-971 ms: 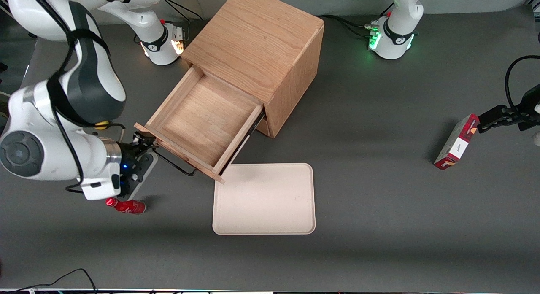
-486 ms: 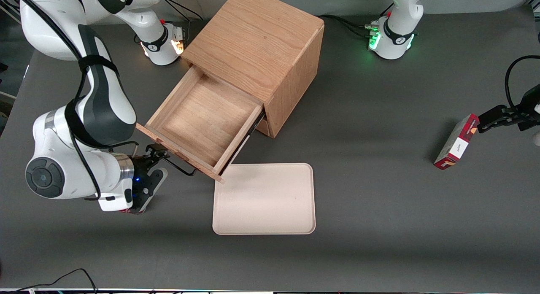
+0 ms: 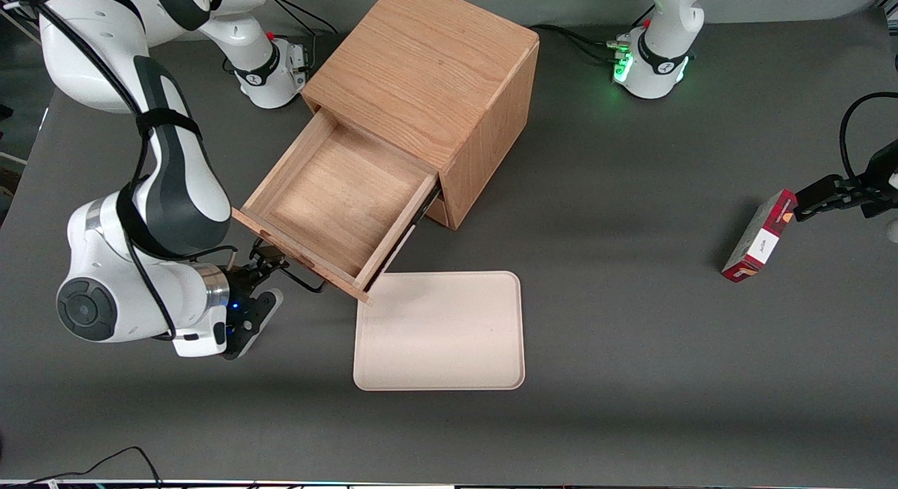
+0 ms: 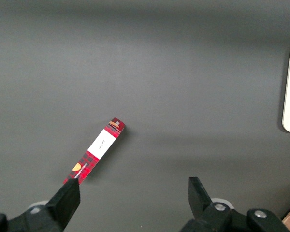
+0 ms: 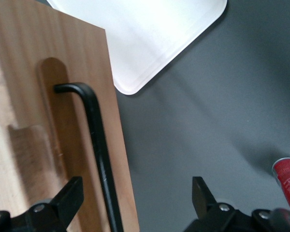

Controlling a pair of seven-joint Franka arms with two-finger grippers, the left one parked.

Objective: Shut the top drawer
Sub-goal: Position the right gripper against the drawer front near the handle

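1. From the front, the top drawer [image 3: 337, 205] stands pulled well out of the cabinet [image 3: 428, 68], which sits near the desk's [image 3: 631, 264] edge farthest from the camera. The gripper [image 3: 270, 268] sits at the drawer's front panel, by the black handle [image 3: 305, 284]. A cream tray [image 3: 438, 331] lies just nearer the camera.
2. At the right wrist, the fingers [image 5: 70, 195] are spread apart, with the handle [image 5: 99, 145] between them, ungripped. A red bottle [image 5: 287, 176] lies on the desk.

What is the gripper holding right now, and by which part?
Nothing. The gripper hangs open in front of the top drawer, one finger against its front beside the black handle.
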